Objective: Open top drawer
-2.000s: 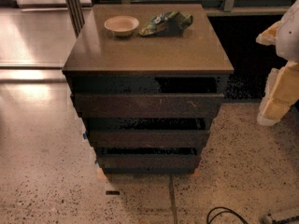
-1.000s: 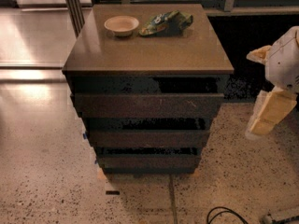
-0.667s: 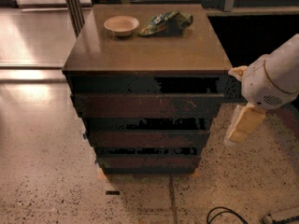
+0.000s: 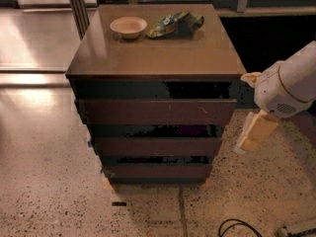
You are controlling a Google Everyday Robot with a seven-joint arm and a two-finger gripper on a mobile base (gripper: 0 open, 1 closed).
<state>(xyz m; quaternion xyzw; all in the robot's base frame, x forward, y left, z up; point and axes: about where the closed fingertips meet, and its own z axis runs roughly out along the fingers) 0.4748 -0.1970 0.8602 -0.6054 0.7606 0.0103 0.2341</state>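
The top drawer (image 4: 158, 111) is the long dark brown front panel just under the cabinet top (image 4: 158, 53), with a dark gap above it. Two narrower dark drawer fronts (image 4: 157, 146) sit below it. My gripper (image 4: 256, 130), cream-coloured on a white arm (image 4: 291, 85), hangs just off the cabinet's right side, level with the top drawer's right end. It is close to the drawer's right edge, and I see no contact with it. It holds nothing that I can see.
A small cream bowl (image 4: 128, 26) and a green snack bag (image 4: 175, 23) lie at the back of the cabinet top. Speckled floor (image 4: 54, 201) surrounds the cabinet. A black cable (image 4: 237, 227) lies on the floor at the front right. A dark wall opening is behind at the right.
My arm has swung in from the right edge of the view, leftward and downward, bringing the gripper beside the cabinet's right side. The drawers, bowl and bag have not moved.
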